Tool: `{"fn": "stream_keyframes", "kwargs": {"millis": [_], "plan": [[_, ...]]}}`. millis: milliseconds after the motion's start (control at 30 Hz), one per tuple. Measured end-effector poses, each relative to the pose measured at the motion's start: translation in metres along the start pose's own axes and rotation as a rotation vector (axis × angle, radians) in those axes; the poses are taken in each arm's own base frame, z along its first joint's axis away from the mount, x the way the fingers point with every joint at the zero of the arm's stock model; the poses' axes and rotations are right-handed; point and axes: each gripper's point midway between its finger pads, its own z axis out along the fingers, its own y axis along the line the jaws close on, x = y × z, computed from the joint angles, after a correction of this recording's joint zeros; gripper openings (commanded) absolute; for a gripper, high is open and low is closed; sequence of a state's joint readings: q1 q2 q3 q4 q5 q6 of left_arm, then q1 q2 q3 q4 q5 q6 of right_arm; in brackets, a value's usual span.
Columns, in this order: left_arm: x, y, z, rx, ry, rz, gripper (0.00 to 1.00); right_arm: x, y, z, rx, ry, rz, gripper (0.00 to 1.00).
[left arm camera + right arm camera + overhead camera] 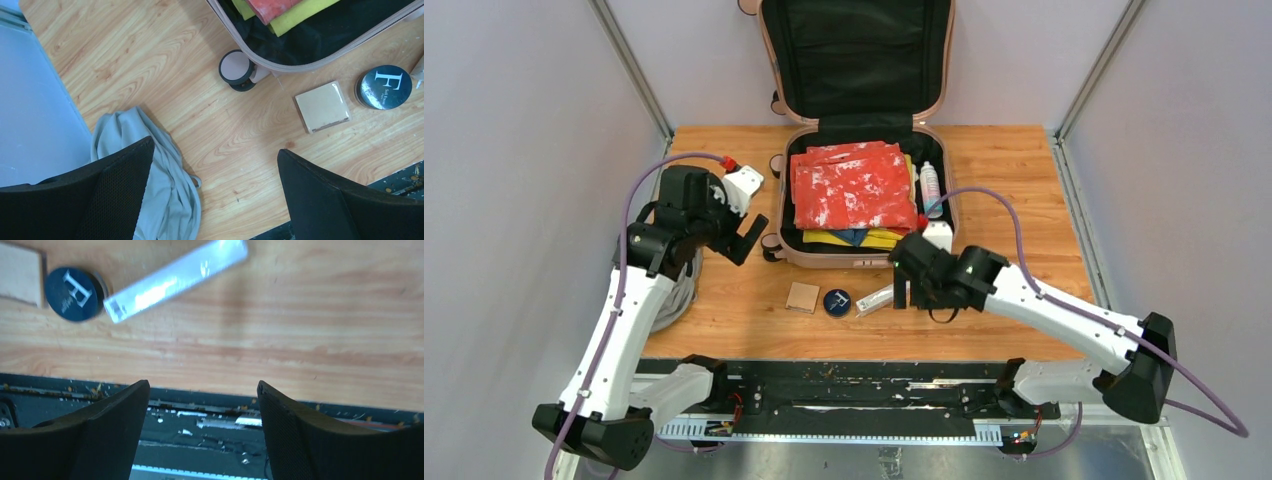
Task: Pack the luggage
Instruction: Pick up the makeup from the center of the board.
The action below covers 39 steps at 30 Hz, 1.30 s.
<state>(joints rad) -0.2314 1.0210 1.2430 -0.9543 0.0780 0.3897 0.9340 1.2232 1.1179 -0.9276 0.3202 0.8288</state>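
Note:
The luggage [844, 262], a pale pink suitcase, lies open at the table's back with its black-lined lid upright. Inside are red-and-white cloth [854, 188], yellow and blue folded clothes and a white bottle [930, 185]. In front of it lie a tan square compact [802, 297], a round dark tin [836, 302] and a silver tube [874, 298]. My right gripper [904, 292] hovers open just right of the tube [175, 277], nothing between its fingers [202, 385]. My left gripper [749, 235] is open and empty, left of the luggage, above bare wood beside a grey cloth [150, 175].
The luggage's wheel [236, 70] and rim [300, 62] show in the left wrist view, with the compact [322, 106] and tin [385, 87] beyond. The grey cloth [679, 290] lies at the table's left edge under the left arm. Grey walls enclose the table.

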Motion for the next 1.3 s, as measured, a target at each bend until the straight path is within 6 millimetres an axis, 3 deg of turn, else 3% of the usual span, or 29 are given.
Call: {"fn": "stream_keyframes", "kwargs": {"millis": [100, 200, 333, 633, 800, 1000, 1100, 1233, 1300], "plan": [[-0.001, 0.0, -0.004, -0.007, -0.014, 0.001, 1.0, 0.031, 0.006, 0.0, 0.005, 0.025, 0.035, 0.83], [-0.001, 0.0, -0.007, -0.01, -0.018, 0.002, 1.0, 0.042, 0.014, 0.01, 0.046, 0.033, 0.094, 0.82], [0.003, -0.001, -0.009, -0.01, -0.002, 0.003, 1.0, 0.04, 0.022, 0.035, 0.13, 0.008, 0.148, 0.82], [0.013, -0.002, -0.011, -0.011, 0.027, 0.021, 1.0, 0.015, 0.059, 0.089, 0.221, -0.077, 0.199, 0.76], [0.014, -0.002, -0.011, -0.01, 0.029, 0.021, 1.0, 0.021, 0.06, 0.113, 0.262, -0.063, 0.21, 0.74], [0.014, -0.002, -0.01, -0.009, 0.032, 0.029, 1.0, 0.027, 0.054, 0.128, 0.286, -0.059, 0.245, 0.72], [0.014, -0.002, -0.01, -0.008, 0.032, 0.036, 1.0, 0.036, 0.046, 0.133, 0.303, -0.05, 0.246, 0.64], [0.015, -0.002, -0.008, -0.002, 0.038, 0.04, 1.0, 0.044, 0.04, 0.138, 0.302, -0.051, 0.269, 0.47], [0.015, -0.003, -0.006, 0.003, 0.044, 0.041, 1.0, 0.045, 0.04, 0.137, 0.287, -0.054, 0.283, 0.31]]}}
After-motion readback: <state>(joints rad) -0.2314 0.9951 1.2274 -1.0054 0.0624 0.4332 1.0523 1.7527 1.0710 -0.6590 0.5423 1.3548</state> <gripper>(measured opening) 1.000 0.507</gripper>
